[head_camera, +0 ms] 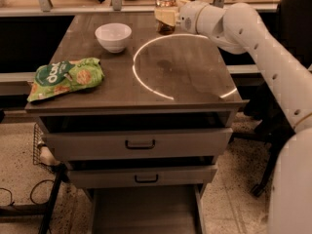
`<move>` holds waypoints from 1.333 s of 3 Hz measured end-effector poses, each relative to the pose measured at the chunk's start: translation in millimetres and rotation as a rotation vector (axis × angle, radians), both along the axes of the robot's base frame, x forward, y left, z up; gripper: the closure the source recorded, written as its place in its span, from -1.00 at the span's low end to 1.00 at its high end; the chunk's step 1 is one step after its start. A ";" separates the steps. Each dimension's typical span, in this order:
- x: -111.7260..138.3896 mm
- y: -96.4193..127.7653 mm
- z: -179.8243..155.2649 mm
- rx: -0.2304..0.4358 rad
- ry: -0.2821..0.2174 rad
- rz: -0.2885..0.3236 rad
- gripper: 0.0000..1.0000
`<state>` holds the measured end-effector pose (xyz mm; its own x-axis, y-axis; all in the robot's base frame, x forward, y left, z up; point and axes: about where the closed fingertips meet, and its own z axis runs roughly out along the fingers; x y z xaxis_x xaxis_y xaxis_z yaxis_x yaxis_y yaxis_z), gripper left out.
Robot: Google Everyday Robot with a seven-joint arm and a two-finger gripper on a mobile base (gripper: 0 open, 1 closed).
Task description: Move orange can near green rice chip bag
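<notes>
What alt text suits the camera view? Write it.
A two-finger gripper clasps a small orange-brown metal can at a dark wooden table's far edge; a crinkled green chip bag lies front left, a round white bowl between them.

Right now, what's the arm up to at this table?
The gripper is at the far edge of the table, shut around the middle of the orange can. I cannot tell whether the can is off the surface. The green rice chip bag lies flat at the near left corner, far from the can, and a white bowl sits at the back between them. The can is grasped but not yet brought to the bag.
</notes>
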<state>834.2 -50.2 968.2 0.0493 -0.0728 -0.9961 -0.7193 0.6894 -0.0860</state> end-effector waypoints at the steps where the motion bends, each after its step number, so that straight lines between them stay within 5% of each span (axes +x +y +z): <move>1: -37.6 0.9 11.0 -0.008 -0.003 0.035 1.00; 4: -169.3 33.6 0.5 -0.022 0.076 0.203 1.00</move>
